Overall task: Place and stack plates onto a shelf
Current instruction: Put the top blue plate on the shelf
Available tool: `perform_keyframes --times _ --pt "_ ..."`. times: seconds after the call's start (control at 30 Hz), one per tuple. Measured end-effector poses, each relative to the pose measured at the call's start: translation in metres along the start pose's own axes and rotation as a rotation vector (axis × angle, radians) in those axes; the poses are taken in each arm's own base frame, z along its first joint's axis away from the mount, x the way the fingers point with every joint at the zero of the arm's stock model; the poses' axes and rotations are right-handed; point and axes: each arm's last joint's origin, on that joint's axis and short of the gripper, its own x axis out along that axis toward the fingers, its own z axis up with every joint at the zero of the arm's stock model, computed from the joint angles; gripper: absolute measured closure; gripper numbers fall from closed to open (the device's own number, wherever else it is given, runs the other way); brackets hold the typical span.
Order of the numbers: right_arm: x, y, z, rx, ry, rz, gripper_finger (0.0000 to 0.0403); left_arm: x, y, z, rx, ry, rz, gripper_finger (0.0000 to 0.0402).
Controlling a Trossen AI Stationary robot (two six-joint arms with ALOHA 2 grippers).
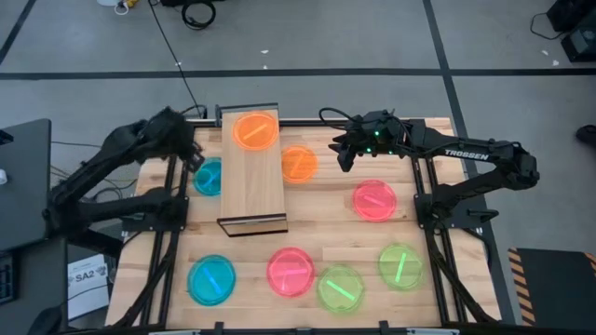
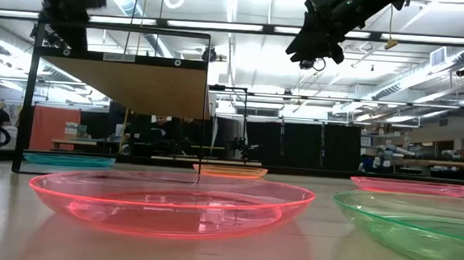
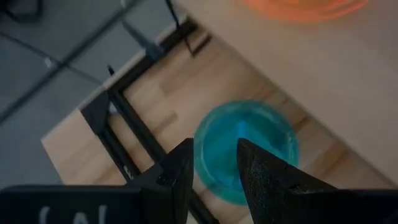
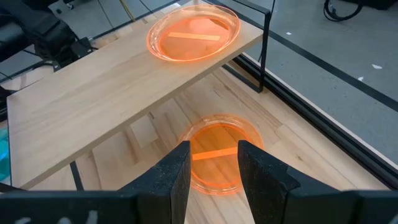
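This is a robotics lab or workshop: a slatted wooden table [image 1: 307, 237] stands on a grey floor crossed by dark tape lines [image 1: 279, 71], cables [image 1: 197, 13] lie at twelve o'clock, and strip lights [image 2: 246, 34] run over distant workbenches [image 2: 423, 164].

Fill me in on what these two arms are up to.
They are loading plates onto the shelf. One orange plate already lies on it at the far end. The right tool hovers empty and open above the second orange plate, which lies on the table beside the shelf. The left tool hangs open over a teal plate on the shelf's other side. Five more plates lie on the table.
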Motion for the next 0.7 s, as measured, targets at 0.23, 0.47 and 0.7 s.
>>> perform_keyframes --times 0.23,0.47,0.7 --pt "0.000 0.000 0.000 -0.001 0.000 0.000 0.0263 0.045 0.027 0.016 -0.068 0.221 -0.015 0.0271" --pt "0.000 0.000 0.000 -0.015 0.003 -0.001 0.0263 0.059 0.029 0.021 -0.098 0.271 -0.116 0.0271" --pt "0.000 0.000 0.000 -0.016 0.005 -0.001 0.0263 0.070 0.029 0.025 -0.133 0.297 -0.130 0.0271"
